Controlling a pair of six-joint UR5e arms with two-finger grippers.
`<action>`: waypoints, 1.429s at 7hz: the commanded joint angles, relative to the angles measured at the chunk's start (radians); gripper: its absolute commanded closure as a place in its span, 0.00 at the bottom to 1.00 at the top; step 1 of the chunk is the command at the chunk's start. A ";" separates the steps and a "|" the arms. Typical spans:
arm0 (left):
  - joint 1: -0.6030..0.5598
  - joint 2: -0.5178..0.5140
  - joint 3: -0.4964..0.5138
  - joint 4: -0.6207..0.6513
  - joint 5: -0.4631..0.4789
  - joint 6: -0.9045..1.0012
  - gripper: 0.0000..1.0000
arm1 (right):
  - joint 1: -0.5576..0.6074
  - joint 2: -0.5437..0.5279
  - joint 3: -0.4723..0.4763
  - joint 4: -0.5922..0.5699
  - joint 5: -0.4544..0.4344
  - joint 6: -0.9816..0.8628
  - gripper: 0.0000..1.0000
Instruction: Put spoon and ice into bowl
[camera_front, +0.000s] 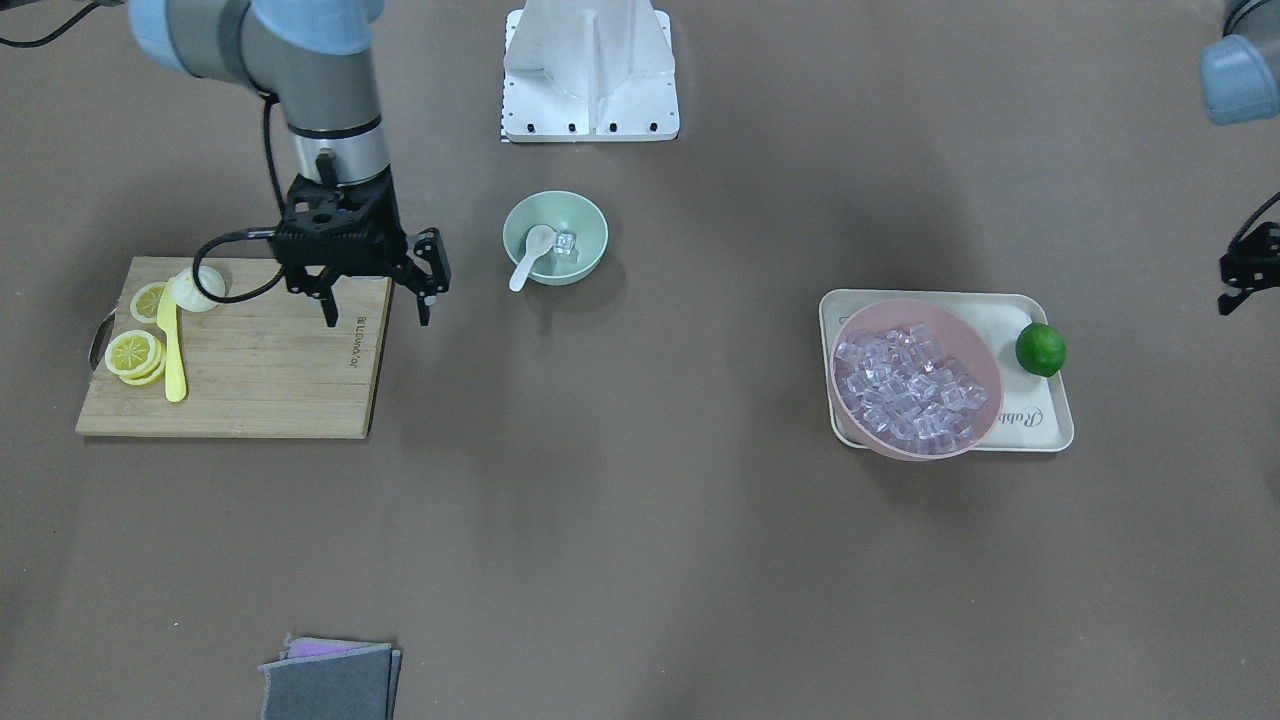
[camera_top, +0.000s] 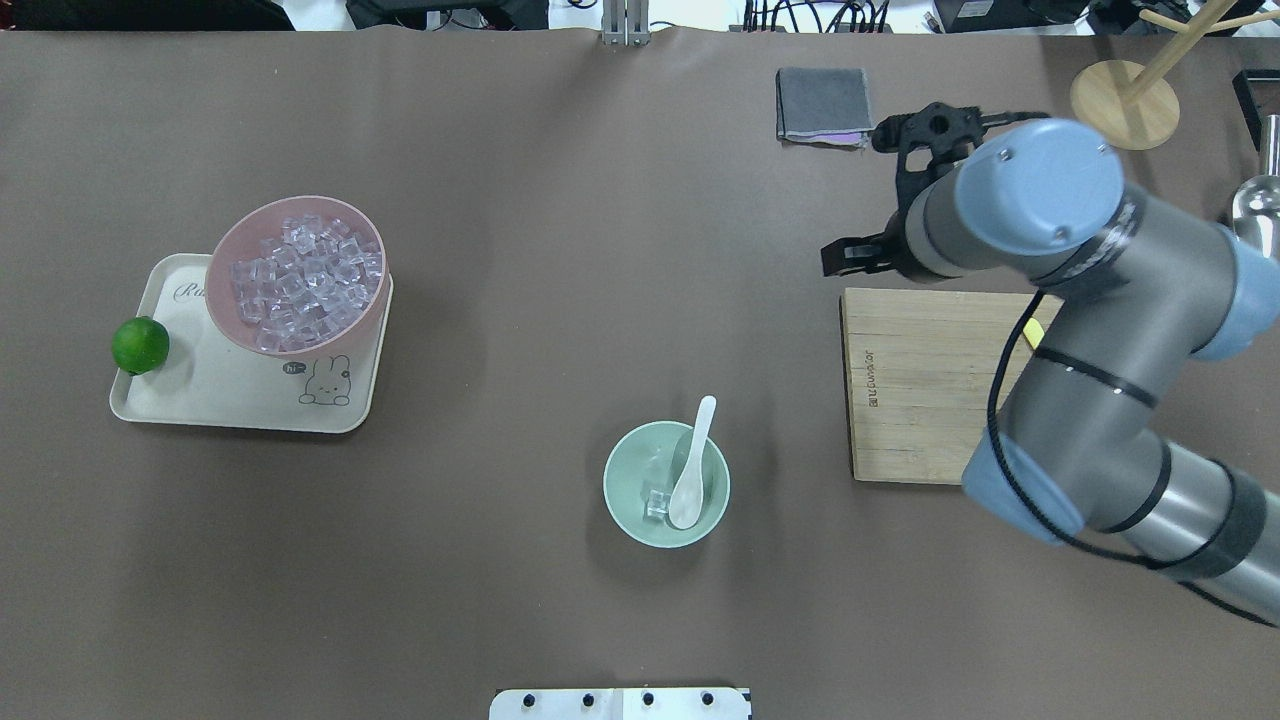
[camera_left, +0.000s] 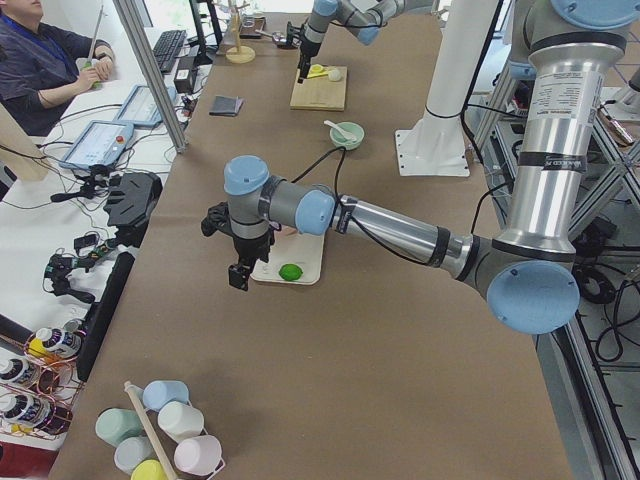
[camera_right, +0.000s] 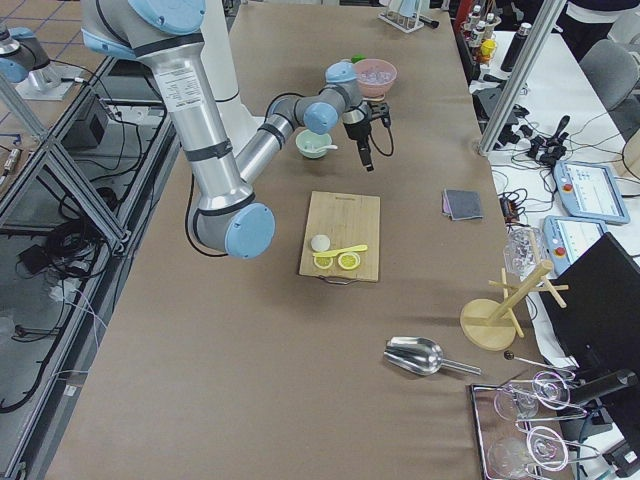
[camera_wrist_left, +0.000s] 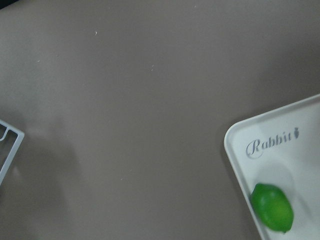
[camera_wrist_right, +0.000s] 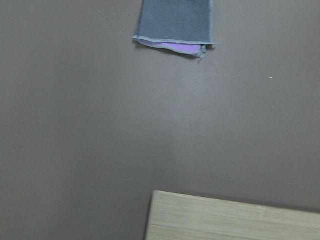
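The mint-green bowl (camera_front: 590, 225) stands mid-table near the robot base, also in the overhead view (camera_top: 625, 500). The white spoon (camera_front: 528, 257) lies in it, scoop inside, handle over the rim (camera_top: 694, 463). One clear ice cube (camera_front: 566, 243) sits in the bowl (camera_top: 656, 504) beside the scoop. My right gripper (camera_front: 377, 310) is open and empty, hanging over the edge of the cutting board, apart from the bowl. My left gripper (camera_front: 1245, 275) is cut off at the view's edge beside the tray; its jaws are open.
A pink bowl (camera_front: 838, 345) full of ice cubes (camera_front: 910, 385) sits on a cream tray (camera_front: 1040, 425) with a lime (camera_front: 1040, 349). A wooden cutting board (camera_front: 270, 380) holds lemon slices (camera_front: 135, 355) and a yellow knife (camera_front: 173, 350). A grey cloth (camera_front: 330, 680) lies at the operators' edge.
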 joint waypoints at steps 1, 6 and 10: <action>-0.091 0.066 0.093 0.037 -0.008 0.060 0.01 | 0.267 -0.107 -0.022 -0.001 0.263 -0.393 0.00; -0.160 0.092 0.107 0.009 -0.025 0.058 0.01 | 0.739 -0.453 -0.161 0.002 0.541 -1.049 0.00; -0.208 0.160 0.054 0.000 -0.060 0.049 0.01 | 0.801 -0.552 -0.176 -0.010 0.550 -1.050 0.00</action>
